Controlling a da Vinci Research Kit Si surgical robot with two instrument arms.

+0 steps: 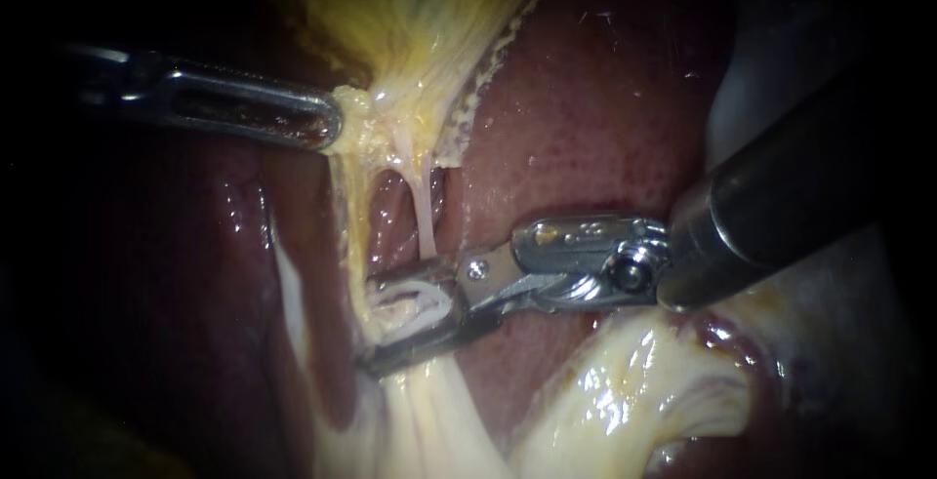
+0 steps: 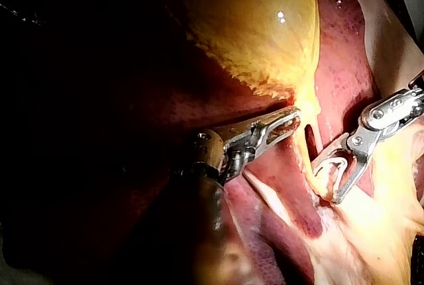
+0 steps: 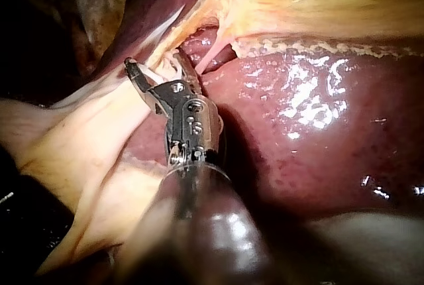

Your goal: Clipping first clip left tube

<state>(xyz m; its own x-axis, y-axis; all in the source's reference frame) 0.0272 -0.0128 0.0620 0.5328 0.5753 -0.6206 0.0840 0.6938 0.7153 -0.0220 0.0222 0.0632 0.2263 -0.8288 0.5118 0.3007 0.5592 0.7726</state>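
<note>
Two tubes run down from the gallbladder (image 1: 410,20): the yellowish left tube (image 1: 346,216) and the thin pale right tube (image 1: 423,211). My left instrument (image 1: 330,126) comes in from the left, and its jaws are shut on the gallbladder's lower end, holding it up. My right instrument (image 1: 369,328) reaches in from the right. Its jaws stand wide and carry a white clip (image 1: 425,294) between them, straddling the lower part of the left tube. In the left wrist view the clip (image 2: 336,166) shows as an open V against that tube. The right tube passes just behind the upper jaw.
Dark red liver (image 1: 586,118) lies behind and right of the tubes. Pale, glistening fatty tissue (image 1: 625,391) spreads below the right instrument's shaft. A whitish strand (image 1: 293,294) runs down left of the left tube.
</note>
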